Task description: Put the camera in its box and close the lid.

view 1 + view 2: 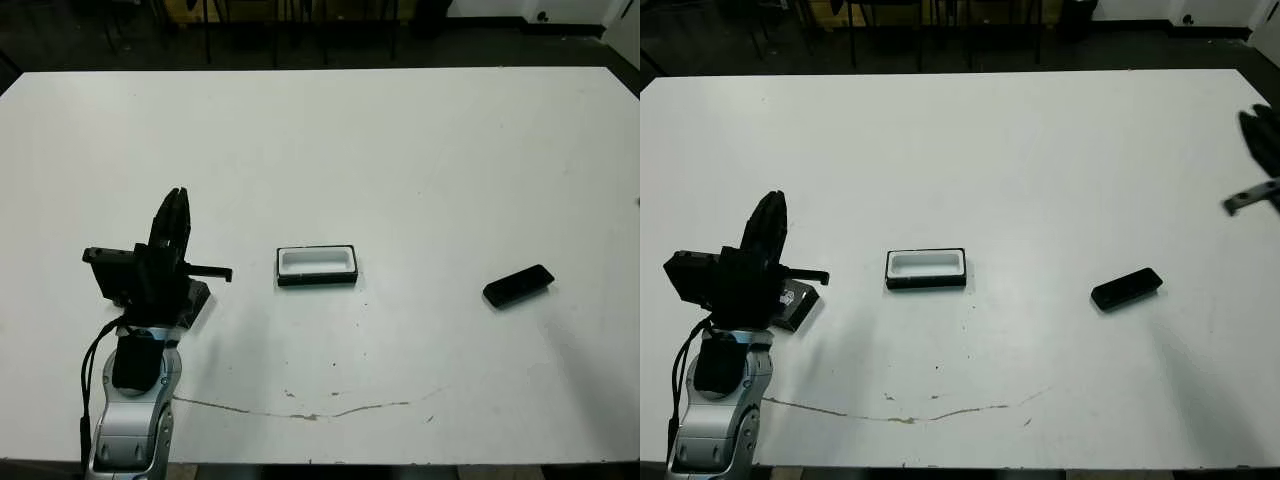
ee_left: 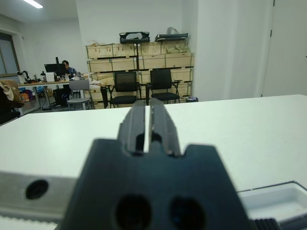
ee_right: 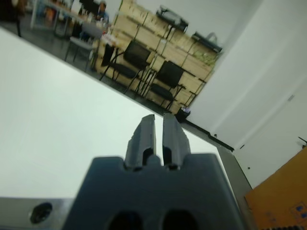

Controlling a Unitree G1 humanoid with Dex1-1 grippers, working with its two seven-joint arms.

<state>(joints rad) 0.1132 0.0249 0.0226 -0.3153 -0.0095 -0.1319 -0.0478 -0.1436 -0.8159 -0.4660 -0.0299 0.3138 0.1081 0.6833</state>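
Observation:
The box [image 1: 317, 265], a shallow black tray with a white lining, lies open near the middle of the table and holds nothing. The camera [image 1: 518, 286], a slim black bar, lies flat on the table well to its right. The lid [image 1: 797, 304] lies flat to the left of the box, partly hidden under my left arm. My left gripper [image 1: 177, 196] stands above the lid, left of the box, its fingers [image 2: 144, 120] shut on nothing. My right gripper [image 1: 1260, 135] shows blurred at the far right edge, beyond the camera, its fingers [image 3: 152, 132] shut and holding nothing.
The white table [image 1: 400, 150] stretches wide behind the box. A thin brownish crack mark [image 1: 310, 412] runs near the front edge. Chairs, crates and a seated person show beyond the table in the wrist views.

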